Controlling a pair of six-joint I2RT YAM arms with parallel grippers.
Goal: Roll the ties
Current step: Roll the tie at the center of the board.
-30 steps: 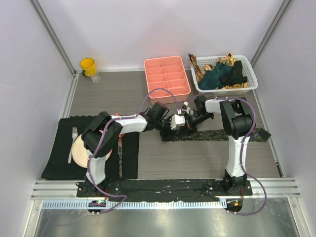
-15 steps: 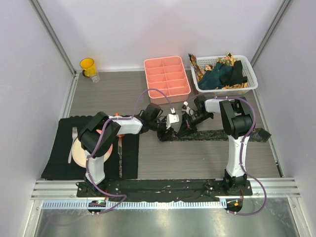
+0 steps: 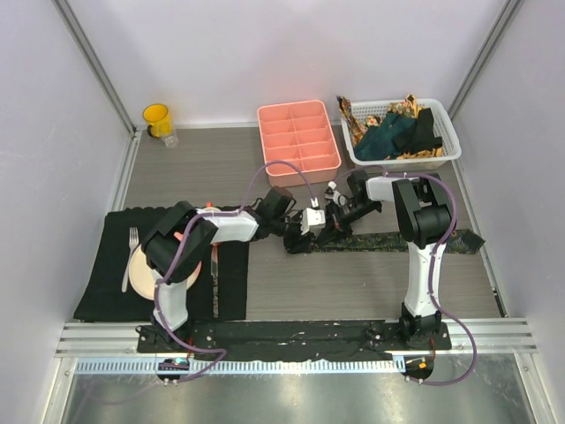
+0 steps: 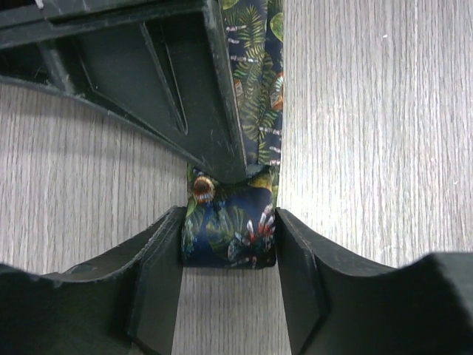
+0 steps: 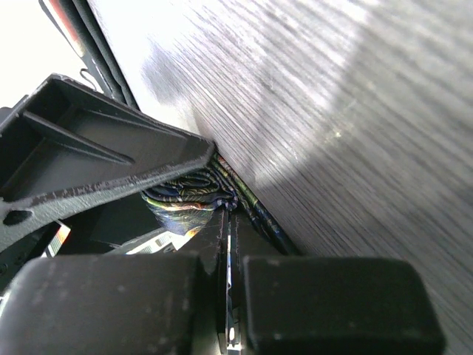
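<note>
A dark tie (image 3: 397,239) with a leafy multicoloured print lies flat across the table, and its left end is rolled up (image 3: 300,243). In the left wrist view my left gripper (image 4: 229,248) has one finger pressed against each side of that roll (image 4: 229,229). My right gripper (image 3: 325,231) comes in from the right. It is shut (image 5: 230,222) with a thin fold of the tie between its fingers, right by the roll (image 5: 185,200). Its black finger (image 4: 185,96) covers part of the tie in the left wrist view.
A white basket (image 3: 446,132) at the back right holds more ties (image 3: 388,137) in teal, black and gold. A pink divided tray (image 3: 297,141) stands beside it and a yellow cup (image 3: 157,117) at the back left. A black placemat (image 3: 115,265) with plate (image 3: 146,269) and fork (image 3: 130,256) lies at the left.
My left gripper has shifted slightly at the tie's rolled end and its jaws have narrowed onto the roll. The right arm has stayed put.
</note>
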